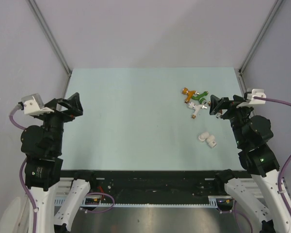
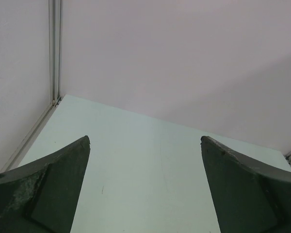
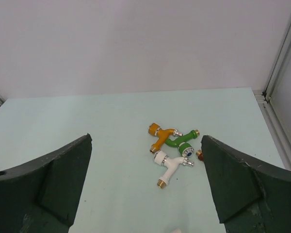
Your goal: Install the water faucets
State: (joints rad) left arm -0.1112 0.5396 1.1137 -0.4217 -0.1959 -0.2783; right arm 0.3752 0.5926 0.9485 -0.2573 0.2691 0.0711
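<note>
Three water faucets lie in a cluster at the table's right back: an orange one (image 1: pixel 186 92), a green one (image 1: pixel 201 95) and a white one (image 1: pixel 198 108). In the right wrist view the orange faucet (image 3: pixel 161 136), green faucet (image 3: pixel 181 141) and white faucet (image 3: pixel 169 166) lie touching, and the brass end of a dark red faucet (image 3: pixel 199 155) peeks out beside my right finger. My right gripper (image 1: pixel 213 106) (image 3: pixel 146 138) is open and empty, just right of the cluster and above the table. My left gripper (image 1: pixel 78 106) (image 2: pixel 145 140) is open and empty at the far left.
Two short white pipe connectors (image 1: pixel 207 139) lie on the pale green table (image 1: pixel 136 121), nearer than the faucets; the edge of one shows at the bottom of the right wrist view (image 3: pixel 177 230). Grey walls with metal corner posts (image 1: pixel 48 36) enclose the table.
</note>
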